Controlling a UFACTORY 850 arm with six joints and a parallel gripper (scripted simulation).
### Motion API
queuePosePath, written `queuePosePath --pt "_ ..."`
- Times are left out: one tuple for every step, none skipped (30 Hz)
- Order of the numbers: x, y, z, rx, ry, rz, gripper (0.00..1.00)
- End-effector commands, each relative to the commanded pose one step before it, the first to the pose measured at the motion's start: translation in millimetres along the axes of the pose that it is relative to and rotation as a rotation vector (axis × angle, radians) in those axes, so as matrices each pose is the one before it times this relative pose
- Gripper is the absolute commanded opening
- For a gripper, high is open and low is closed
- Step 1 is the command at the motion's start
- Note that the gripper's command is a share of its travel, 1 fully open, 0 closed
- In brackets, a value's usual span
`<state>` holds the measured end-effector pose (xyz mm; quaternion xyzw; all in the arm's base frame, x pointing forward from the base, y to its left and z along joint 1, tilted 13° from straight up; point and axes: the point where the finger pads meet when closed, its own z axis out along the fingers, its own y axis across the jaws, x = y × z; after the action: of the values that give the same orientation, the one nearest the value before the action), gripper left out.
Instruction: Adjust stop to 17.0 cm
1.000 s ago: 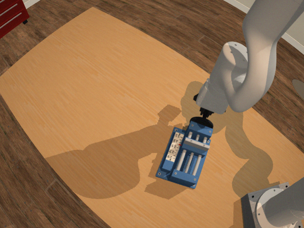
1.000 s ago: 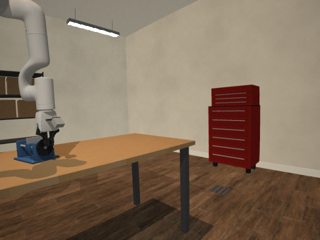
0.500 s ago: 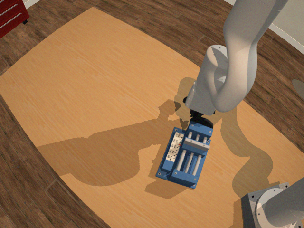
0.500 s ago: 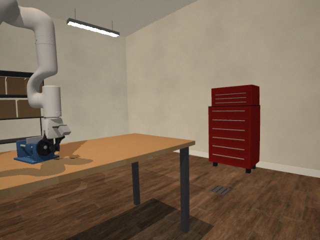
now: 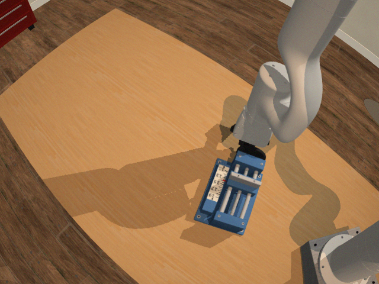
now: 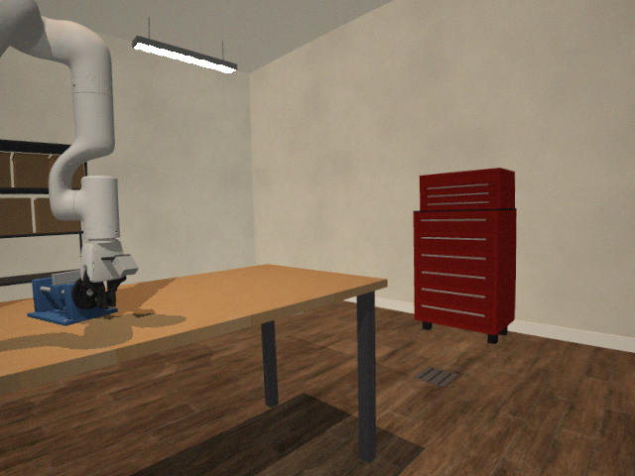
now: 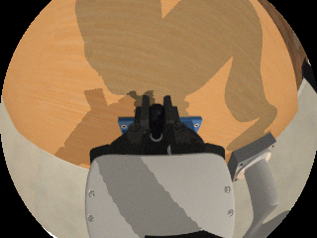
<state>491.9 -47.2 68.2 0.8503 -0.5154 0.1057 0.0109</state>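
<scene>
Near the right-hand long edge of the tabletop (image 5: 128,76) (image 6: 230,287) (image 7: 45,64), as seen from above, the blue fixture (image 5: 230,223) (image 6: 70,311) (image 7: 125,124) lies base down, on the half of the tabletop towards the robot's base (image 5: 308,260).

Orientation: the fixture's long axis, parallel to its pale rods (image 5: 246,206), runs obliquely across the top view, from upper right to lower left, steeper than it is wide. The handwheel (image 5: 260,152) (image 6: 83,294) is at the upper end, its face towards the right-hand long edge; the opposite end points towards the bottom of the view. The wheel stands upright, its axle along the rods.

Stop (image 5: 246,178) (image 6: 63,278): a light plate on a blue block, set crosswise to the rods, nearer the wheel end than the far end. The red pointer (image 5: 224,180) sits between the 13 and 15 marks of the scale (image 5: 218,183), short of 17; exact value not readable. Numerals appear inverted from above.

Tool (image 5: 246,144) (image 6: 106,300) (image 7: 156,104): aimed downwards at the wheel, fingers drawn in and pinching the wheel's black handle (image 7: 157,118). The handwheel is not released; the arm (image 5: 260,116) (image 6: 99,204) is therefore not free.

Over the past second the gripper (image 5: 247,145) (image 6: 107,300) (image 7: 156,104) has sunk around the handwheel (image 5: 260,152) (image 6: 81,294), nearer the tabletop (image 5: 122,76) (image 6: 246,282) (image 7: 45,69) and farther from its long edge at upper right in the top view. In the last half second the arm (image 5: 294,122) (image 6: 99,204) has dropped further, swinging slightly back toward that edge.
</scene>
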Motion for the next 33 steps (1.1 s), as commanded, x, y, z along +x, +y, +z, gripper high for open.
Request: queuePosePath --pt "0.51 3.45 2.56 0.00587 0.00851 0.00055 0.06" --pt "0.01 0.96 0.60 -0.00001 0.00003 0.00000 0.06" --pt "-0.01 0.94 0.59 0.00001 -0.00002 0.00000 0.06" --pt "-0.02 0.93 0.58 0.00002 -0.00007 0.00000 0.06" --pt "-0.01 0.98 0.52 0.00000 -0.00002 0.00000 0.06" --pt "0.02 1.04 0.43 -0.00002 0.00006 0.00000 0.06" --pt "0.01 1.03 0.42 -0.00001 0.00002 0.00000 0.06" --pt "-0.01 1.02 0.41 0.00001 -0.00002 0.00000 0.06" --pt "0.00 0.00 0.00 0.00000 0.00000 0.00000 0.06" --pt "0.00 0.00 0.00 0.00000 0.00000 0.00000 0.06" --pt "-0.02 1.00 0.40 0.00002 -0.00006 0.00000 0.06" --pt "0.00 1.07 0.33 0.00000 -0.00001 0.00000 0.06" --pt "0.01 1.14 0.25 -0.00002 0.00005 0.00000 0.06" --pt "0.00 1.12 0.24 0.00000 0.00001 0.00000 0.06" --pt "-0.01 1.11 0.24 0.00001 -0.00002 0.00000 0.06" --pt "-0.02 1.09 0.23 0.00002 -0.00005 0.00000 0.06" --pt "0.01 1.24 0.10 -0.00001 0.00002 0.00000 0.06" --pt "0.01 1.28 0.05 -0.00001 0.00003 0.00000 0.06" --pt "0.00 1.26 0.05 0.00000 0.00000 0.00000 0.06" --pt "-0.01 1.24 0.04 0.00001 -0.00003 0.00000 0.06" --pt "0.00 1.35 -0.06 0.00001 -0.00001 0.00000 0.06" --pt "0.01 1.51 -0.21 -0.00001 0.00002 0.00000 0.06" --pt "0.00 1.49 -0.21 0.00000 0.00000 0.00000 0.06" --pt "-0.01 1.46 -0.21 0.00001 -0.00003 0.00000 0.06" --pt "0.01 1.89 -0.56 0.00000 0.00001 0.00000 0.06" --pt "0.00 0.00 0.00 0.00000 0.00000 0.00000 0.06" --pt "0.00 0.00 0.00 0.00000 0.00000 0.00000 0.06" --pt "0.00 1.97 -0.64 0.00000 0.00000 0.00000 0.06" --pt "-0.01 2.19 -0.83 0.00001 -0.00002 0.00000 0.06" --pt "0.00 3.39 -1.80 0.00000 0.00000 0.00000 0.06" --pt "0.00 4.15 -3.03 0.00000 0.00000 0.00000 0.06" --pt "0.00 2.60 -2.56 -0.00001 0.00000 0.00000 0.06" --pt "-0.01 2.04 -2.26 0.00001 0.00000 0.00000 0.06"
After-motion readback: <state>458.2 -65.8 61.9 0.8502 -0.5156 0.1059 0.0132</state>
